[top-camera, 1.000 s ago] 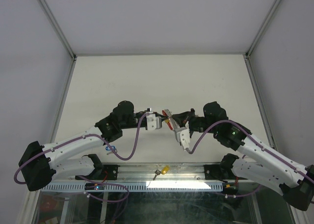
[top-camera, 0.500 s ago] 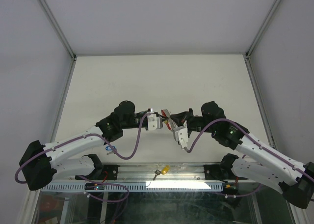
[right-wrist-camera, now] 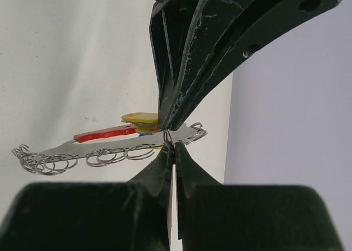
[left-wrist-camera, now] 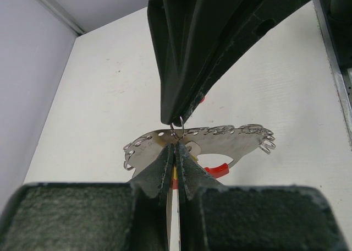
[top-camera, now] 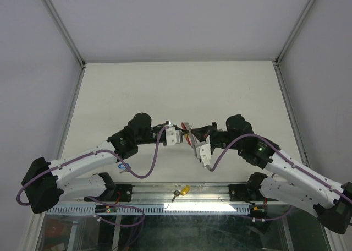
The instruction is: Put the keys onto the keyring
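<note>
Left wrist view: left fingers (left-wrist-camera: 160, 168) are pressed fully together, with only a thin yellow sliver (left-wrist-camera: 175, 177) showing in the seam between them. That sliver looks like the tag of a yellow-tagged key, but the key itself is hidden.

The right fingers (left-wrist-camera: 181, 69) come in from the far side, also closed, and their tip meets the left tip. Tip contact is at one small wire ring (left-wrist-camera: 177, 131) on the far edge of the keyring (left-wrist-camera: 220, 141).

The keyring reads here as a flat curved band, grey-silver, with a row of small rings along its edge. It is lifted off the tabletop (left-wrist-camera: 110, 97) and runs left and right of the two tips. A red piece (left-wrist-camera: 217, 170) sits just under the band on the right side; I cannot tell whether it is a tag or part of the band.

Right wrist view: the right fingers are shut on the band's edge, at the same small ring. A yellow tag (right-wrist-camera: 140, 118) pokes out beside the left tip. A red tag (right-wrist-camera: 104, 134) lies along the band, touching it. Loose rings bunch at the band's left end.

Top external view: both arms meet above the middle of the tabletop, tips touching. A second yellow-tagged key (top-camera: 182, 191) lies on the metal rail (top-camera: 220, 191) at the near edge, between the arm bases and well apart from the keyring. A small blue piece (top-camera: 122, 165) sits by the left arm, too small to identify.
</note>
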`<state>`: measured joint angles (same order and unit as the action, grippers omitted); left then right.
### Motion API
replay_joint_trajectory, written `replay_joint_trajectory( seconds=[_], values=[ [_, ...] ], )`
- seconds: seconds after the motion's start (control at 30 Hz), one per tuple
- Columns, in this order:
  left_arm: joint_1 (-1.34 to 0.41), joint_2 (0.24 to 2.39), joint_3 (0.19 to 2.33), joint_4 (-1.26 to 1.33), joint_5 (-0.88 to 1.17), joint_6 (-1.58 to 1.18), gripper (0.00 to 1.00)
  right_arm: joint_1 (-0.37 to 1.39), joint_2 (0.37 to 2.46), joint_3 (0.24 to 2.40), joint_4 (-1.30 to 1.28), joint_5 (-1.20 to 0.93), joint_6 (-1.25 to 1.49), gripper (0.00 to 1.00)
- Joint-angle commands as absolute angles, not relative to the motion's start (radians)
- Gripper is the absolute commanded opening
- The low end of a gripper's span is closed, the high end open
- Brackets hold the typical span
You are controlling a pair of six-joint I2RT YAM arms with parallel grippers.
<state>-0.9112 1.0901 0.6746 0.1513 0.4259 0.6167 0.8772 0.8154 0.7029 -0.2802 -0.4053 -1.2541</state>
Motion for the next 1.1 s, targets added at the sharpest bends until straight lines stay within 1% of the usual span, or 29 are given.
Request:
replay_joint_trajectory(
  seconds=[0.0,0.2,0.5,0.63,0.83,0.9,1.07],
  values=[
    [-0.921,1.06,0.705,0.234,0.394,0.582,0.0,0.886,0.769,0.733,-0.243,-0.367,-1.201,0.0],
    [-0.906,1.022,0.657,0.324,0.334,0.364,0.0,0.886,0.733,0.732,-0.241,-0.296,-0.984,0.0],
    [-0.902,0.962,0.547,0.337,0.232,0.072,0.0,0.886,0.661,0.729,-0.276,-0.258,-0.558,0.0],
    [-0.902,0.909,0.497,0.392,0.268,-0.003,0.0,0.886,0.664,0.763,-0.362,-0.275,-0.424,0.0],
    [-0.902,0.86,0.479,0.47,0.348,-0.059,0.0,0.885,0.661,0.798,-0.474,-0.326,-0.308,0.0],
    [-0.902,0.86,0.479,0.498,0.364,-0.087,0.0,0.886,0.665,0.797,-0.461,-0.362,-0.24,0.0],
    [-0.902,0.891,0.459,0.616,0.376,-0.177,0.0,0.886,0.652,0.74,-0.32,-0.411,-0.086,0.0]
  ],
)
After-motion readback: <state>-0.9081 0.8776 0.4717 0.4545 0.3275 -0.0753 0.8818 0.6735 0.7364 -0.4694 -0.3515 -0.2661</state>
